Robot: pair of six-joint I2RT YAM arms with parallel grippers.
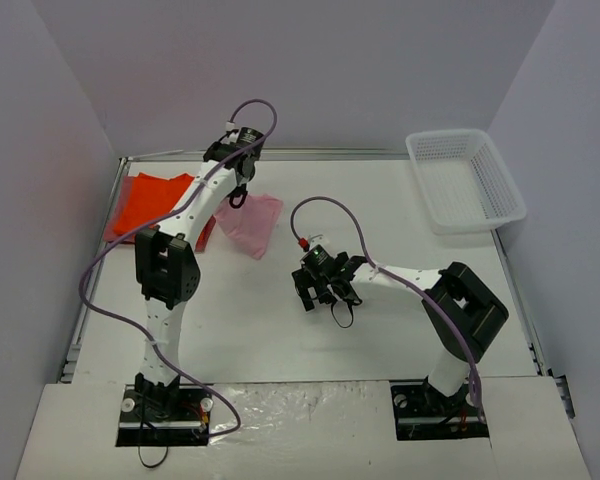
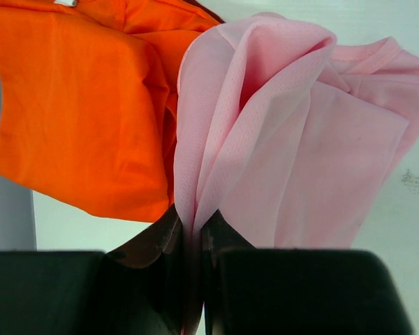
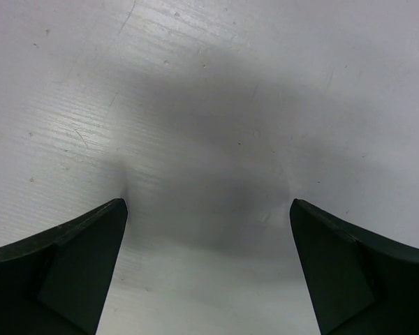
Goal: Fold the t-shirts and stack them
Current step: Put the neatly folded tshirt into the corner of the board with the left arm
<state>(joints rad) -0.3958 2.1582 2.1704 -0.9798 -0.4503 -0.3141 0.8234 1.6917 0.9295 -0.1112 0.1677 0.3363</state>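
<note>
Pink t-shirt (image 2: pixel 300 139): beside orange t-shirt (image 2: pixel 77 105); bunched fold pinched in closed left fingers (image 2: pixel 153 244), probably to drag it clear for folding. Right fingers (image 3: pixel 70 258): wide apart, empty.

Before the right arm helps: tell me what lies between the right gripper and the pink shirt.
Nothing visible: only bare table separates the right gripper from the pink shirt, which the left gripper pinches.

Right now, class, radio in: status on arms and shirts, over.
Left fingers shut on pink shirt, cloth bunched. Right fingers open, empty, over bare table. Orange shirt lies beside it. Basket far right, apart from both.
</note>
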